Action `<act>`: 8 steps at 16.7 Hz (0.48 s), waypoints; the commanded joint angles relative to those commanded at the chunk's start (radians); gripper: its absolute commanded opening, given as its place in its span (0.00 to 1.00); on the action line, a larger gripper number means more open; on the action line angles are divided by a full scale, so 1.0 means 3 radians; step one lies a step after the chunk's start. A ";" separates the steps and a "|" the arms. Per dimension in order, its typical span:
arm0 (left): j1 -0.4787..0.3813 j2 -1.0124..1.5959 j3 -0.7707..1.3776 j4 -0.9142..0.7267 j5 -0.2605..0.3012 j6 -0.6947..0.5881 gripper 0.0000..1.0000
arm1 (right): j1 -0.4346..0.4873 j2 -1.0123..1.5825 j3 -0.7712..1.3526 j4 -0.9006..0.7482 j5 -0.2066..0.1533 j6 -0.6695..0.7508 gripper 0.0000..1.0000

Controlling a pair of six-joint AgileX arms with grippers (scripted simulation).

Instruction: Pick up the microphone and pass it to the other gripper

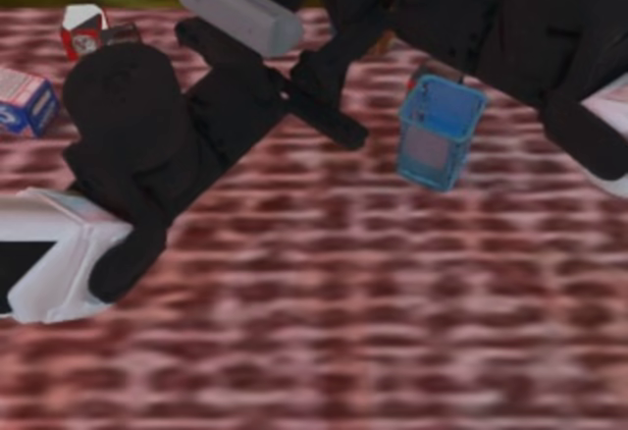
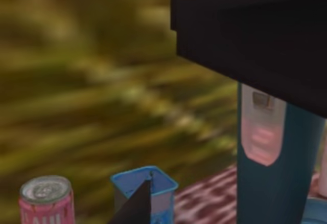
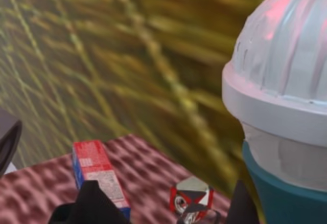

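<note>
Slim teal microphone with round white head (image 3: 278,86) is raised above the red-brick-patterned table (image 1: 343,312), near its far edge. Right tool (image 1: 339,57) is clamped on its handle. Left tool (image 1: 329,116) meets it there; finger state undeterminable.

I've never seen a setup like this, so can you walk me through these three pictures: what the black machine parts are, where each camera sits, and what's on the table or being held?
These are two black robot arms at a red patterned table, each ending in a two-fingered pincer. One picture looks down from above. The other two come from a camera on each arm's wrist. Seen from above, the left pincer and the right pincer meet at the upper middle. Between them is the microphone, teal with a white head. The right pincer seems to grip it. On the table are a blue mesh basket, a red-and-white carton and a drink can.
</note>
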 joint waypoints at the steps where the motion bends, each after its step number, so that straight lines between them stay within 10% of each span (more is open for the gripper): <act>1: 0.0000 0.0000 0.0000 0.0000 0.0000 0.0000 1.00 | 0.0000 0.0000 0.0000 0.0000 0.0000 0.0000 0.00; 8: 0.0038 0.0029 -0.0040 0.0000 -0.0052 0.0039 1.00 | -0.0012 -0.0033 0.0025 0.0004 0.0025 -0.0014 0.00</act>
